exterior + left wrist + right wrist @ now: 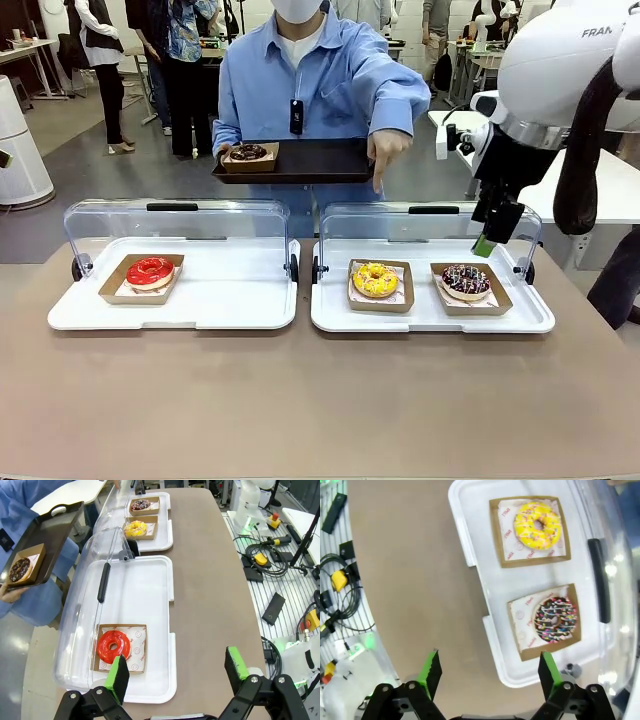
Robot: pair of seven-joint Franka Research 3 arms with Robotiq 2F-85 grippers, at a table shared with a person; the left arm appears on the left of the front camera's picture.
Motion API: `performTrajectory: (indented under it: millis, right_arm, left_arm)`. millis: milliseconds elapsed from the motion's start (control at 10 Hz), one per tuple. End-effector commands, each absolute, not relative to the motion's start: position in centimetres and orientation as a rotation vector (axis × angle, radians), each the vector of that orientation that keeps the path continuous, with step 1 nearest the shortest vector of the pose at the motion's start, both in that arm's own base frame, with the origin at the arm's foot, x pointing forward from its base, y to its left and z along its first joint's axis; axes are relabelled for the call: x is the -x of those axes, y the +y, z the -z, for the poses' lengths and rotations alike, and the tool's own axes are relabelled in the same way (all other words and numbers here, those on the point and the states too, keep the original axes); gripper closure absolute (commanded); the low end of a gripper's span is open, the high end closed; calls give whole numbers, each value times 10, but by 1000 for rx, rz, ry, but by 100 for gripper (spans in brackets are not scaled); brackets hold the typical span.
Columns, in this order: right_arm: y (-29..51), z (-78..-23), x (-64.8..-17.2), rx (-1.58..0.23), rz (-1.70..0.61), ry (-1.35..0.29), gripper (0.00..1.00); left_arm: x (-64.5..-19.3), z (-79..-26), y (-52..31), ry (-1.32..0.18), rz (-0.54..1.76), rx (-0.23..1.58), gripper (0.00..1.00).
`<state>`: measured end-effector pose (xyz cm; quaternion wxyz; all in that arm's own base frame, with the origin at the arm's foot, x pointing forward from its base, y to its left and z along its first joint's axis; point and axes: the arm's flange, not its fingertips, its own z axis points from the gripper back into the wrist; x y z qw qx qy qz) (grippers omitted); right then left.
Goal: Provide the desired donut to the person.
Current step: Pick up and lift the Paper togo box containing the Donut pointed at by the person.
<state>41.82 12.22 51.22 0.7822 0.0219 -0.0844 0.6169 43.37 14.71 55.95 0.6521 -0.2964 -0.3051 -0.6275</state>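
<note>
The person (300, 80) in a light blue shirt stands across the table, holding a black tray (300, 160) with a chocolate donut (248, 152) on it, and points a finger (378, 180) down toward the yellow sprinkled donut (375, 279) in the right white tray (430, 318). Beside it lies a chocolate sprinkled donut (465, 281). A red glazed donut (150, 271) sits in the left white tray (220, 305). My right gripper (487, 672) hangs open above the chocolate sprinkled donut (555, 619). Open too, my left gripper (177, 670) is held high, away from the red donut (114, 646).
Both white trays have clear lids (180, 222) swung up at the back. Bare brown table (320, 400) lies in front of the trays. Cables and boxes (265, 560) lie off the table's side. Bystanders stand far behind.
</note>
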Motion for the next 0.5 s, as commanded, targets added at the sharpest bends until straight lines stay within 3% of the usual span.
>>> performTrajectory:
  millis: [0, 400]
  right_arm:
    - [114, -517, -417, -113, -1369, -196, 0]
    - [122, -512, -418, -47, -1332, -182, 0]
  left_arm:
    - [-433, -561, 147, -705, 1415, 673, 0]
    - [-433, -561, 147, -705, 1415, 673, 0]
